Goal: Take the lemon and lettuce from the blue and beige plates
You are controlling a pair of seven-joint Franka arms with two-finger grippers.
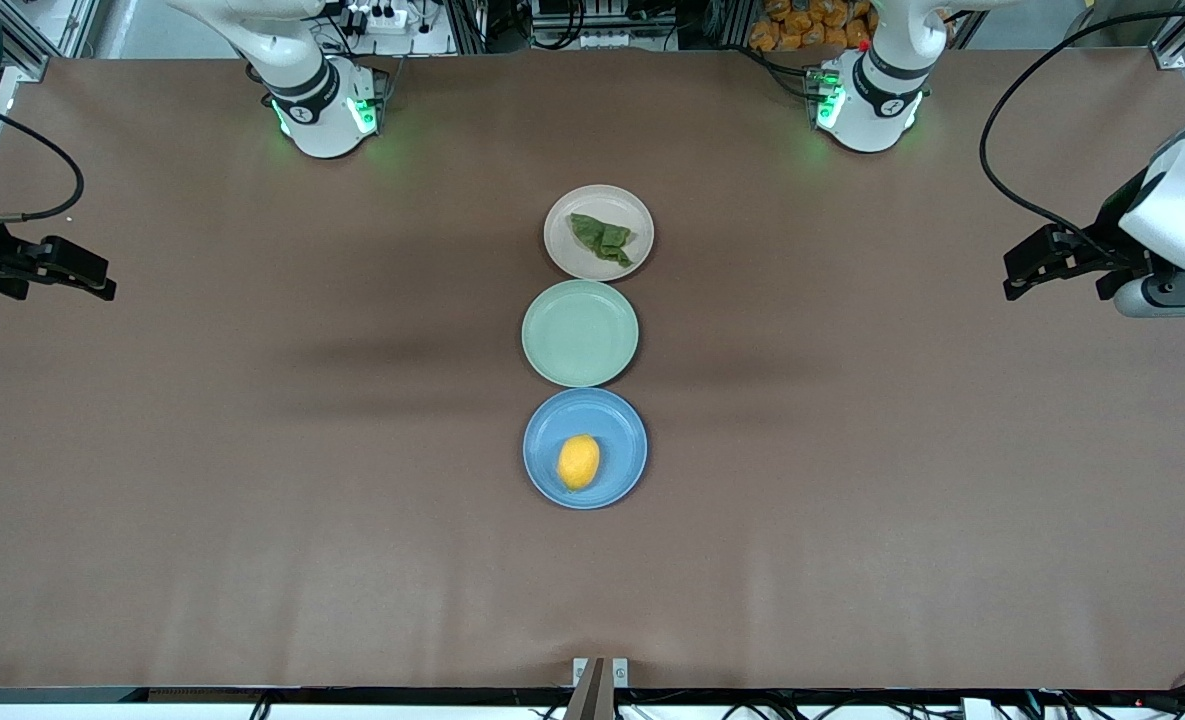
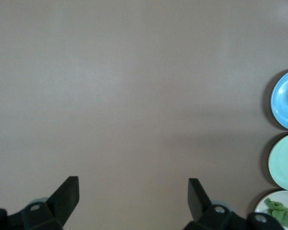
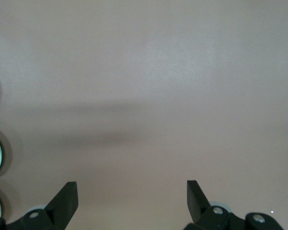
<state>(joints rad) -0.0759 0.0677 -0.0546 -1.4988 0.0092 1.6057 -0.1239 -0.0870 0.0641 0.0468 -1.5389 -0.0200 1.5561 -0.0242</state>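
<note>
Front view shows you 3 plates in a line at the middle of the table [image 1: 252, 480], each just beside the next. The beige plate [image 1: 564, 216] lies farthest from the front camera and carries the lettuce [image 1: 602, 239]. The green plate [image 1: 580, 333] sits between the other 2 and holds nothing. The blue plate [image 1: 612, 432] lies nearest the front camera, with the lemon [image 1: 578, 462] resting on it.

You find the left gripper [image 1: 1016, 270] hovering over bare tabletop at the left arm's end of the table, well apart from the plates; the left wrist view shows its fingers [image 2: 67, 194] spread wide with nothing between them. You find the right gripper [image 1: 102, 280] over bare tabletop at the right arm's end, fingers [image 3: 67, 196] likewise spread and holding nothing.
</note>
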